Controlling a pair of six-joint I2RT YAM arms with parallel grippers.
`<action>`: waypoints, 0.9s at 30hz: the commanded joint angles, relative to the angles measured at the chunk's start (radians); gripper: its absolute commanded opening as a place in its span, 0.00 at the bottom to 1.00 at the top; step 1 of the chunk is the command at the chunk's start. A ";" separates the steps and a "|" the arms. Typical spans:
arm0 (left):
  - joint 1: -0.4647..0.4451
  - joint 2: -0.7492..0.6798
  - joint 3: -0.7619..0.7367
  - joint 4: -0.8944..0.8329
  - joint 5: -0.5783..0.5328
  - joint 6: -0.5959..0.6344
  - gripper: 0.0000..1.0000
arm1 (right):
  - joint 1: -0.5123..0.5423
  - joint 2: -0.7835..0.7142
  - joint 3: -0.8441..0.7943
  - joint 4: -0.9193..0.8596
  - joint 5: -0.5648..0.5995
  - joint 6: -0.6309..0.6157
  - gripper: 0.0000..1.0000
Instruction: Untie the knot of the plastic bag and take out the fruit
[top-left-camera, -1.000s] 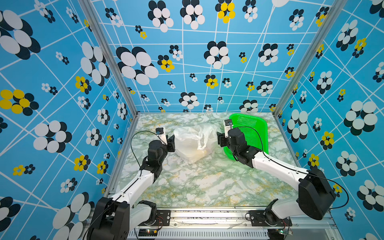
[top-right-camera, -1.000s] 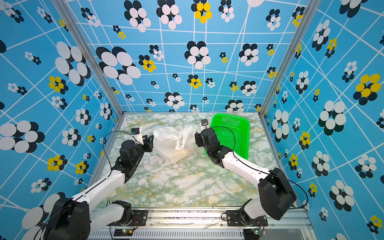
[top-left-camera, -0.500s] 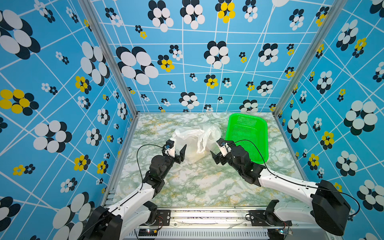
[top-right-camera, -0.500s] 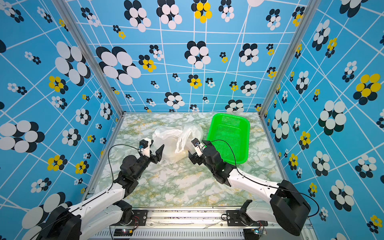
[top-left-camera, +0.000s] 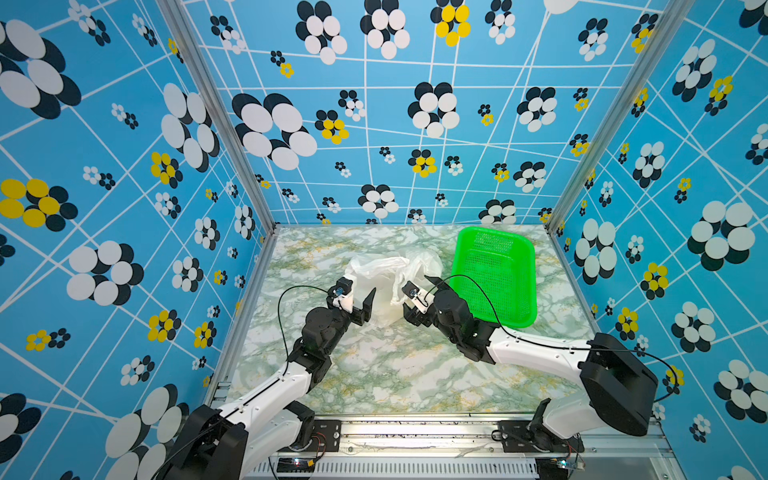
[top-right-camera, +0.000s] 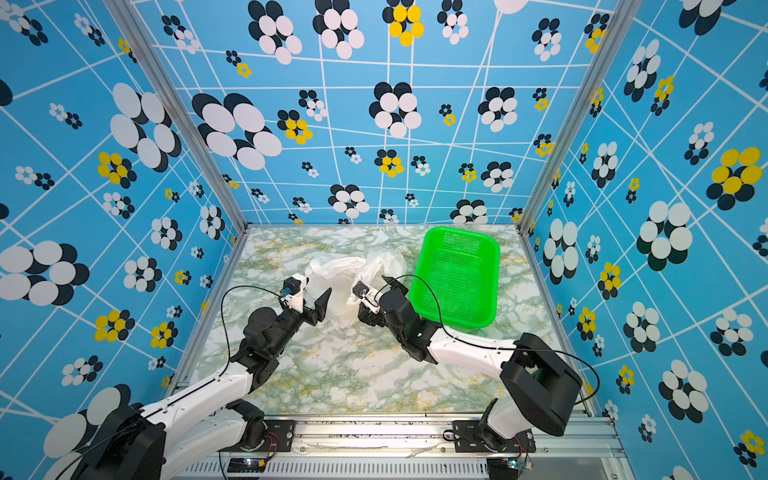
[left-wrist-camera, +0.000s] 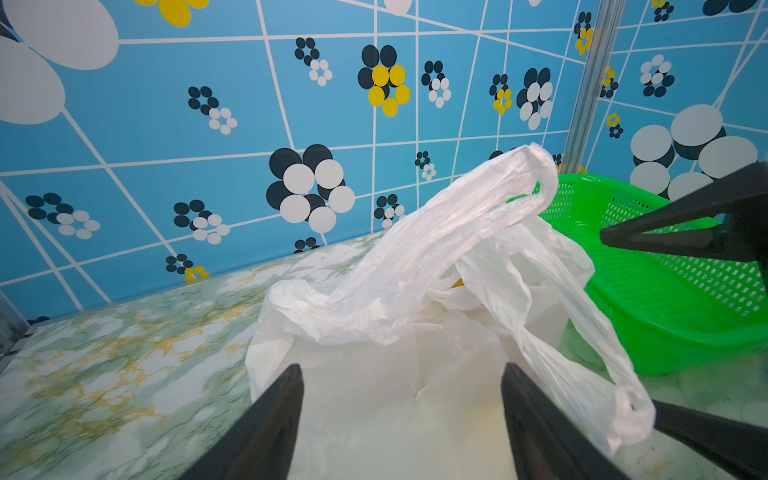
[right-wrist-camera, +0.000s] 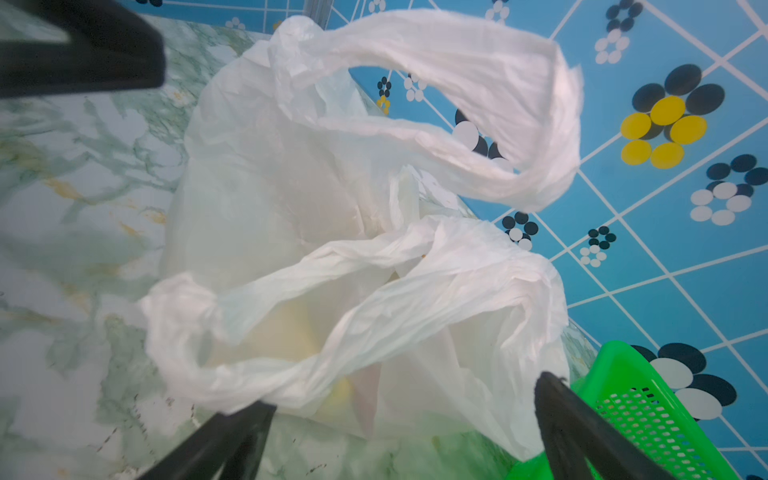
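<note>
The white plastic bag (top-left-camera: 390, 286) (top-right-camera: 345, 282) slumps on the marble table. Its two handle loops (left-wrist-camera: 478, 208) (right-wrist-camera: 478, 62) stand loose and apart, and no knot shows. The fruit is mostly hidden, with only a faint yellow shape (right-wrist-camera: 291, 332) showing through the film. My left gripper (top-left-camera: 361, 303) (left-wrist-camera: 401, 368) is open at the bag's near left side, with the bag's wall just beyond its tips. My right gripper (top-left-camera: 415, 295) (right-wrist-camera: 405, 390) is wide open at the near right side. A drooping loop (right-wrist-camera: 187, 332) hangs over one of its fingers (right-wrist-camera: 232, 436), which is not closed on it.
A green mesh basket (top-left-camera: 494, 274) (top-right-camera: 457, 274) lies right of the bag, close behind my right wrist and a small gap away from the bag. Blue patterned walls enclose the table on three sides. Marble surface (top-left-camera: 395, 374) stretches toward the front rail.
Both grippers have pulled back from the bag's sides toward the front and opened wider. The handle loops have fallen loose and the bag has slumped.
</note>
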 joint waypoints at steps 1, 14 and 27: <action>-0.007 -0.008 0.024 -0.005 -0.012 0.014 0.77 | 0.002 0.065 0.063 0.109 0.088 -0.029 0.99; -0.006 -0.022 0.029 -0.025 -0.013 0.015 0.77 | -0.021 0.274 0.366 0.122 0.310 0.030 0.99; -0.006 -0.017 0.040 -0.035 0.013 0.017 0.78 | -0.122 0.230 0.451 -0.055 0.277 0.217 0.99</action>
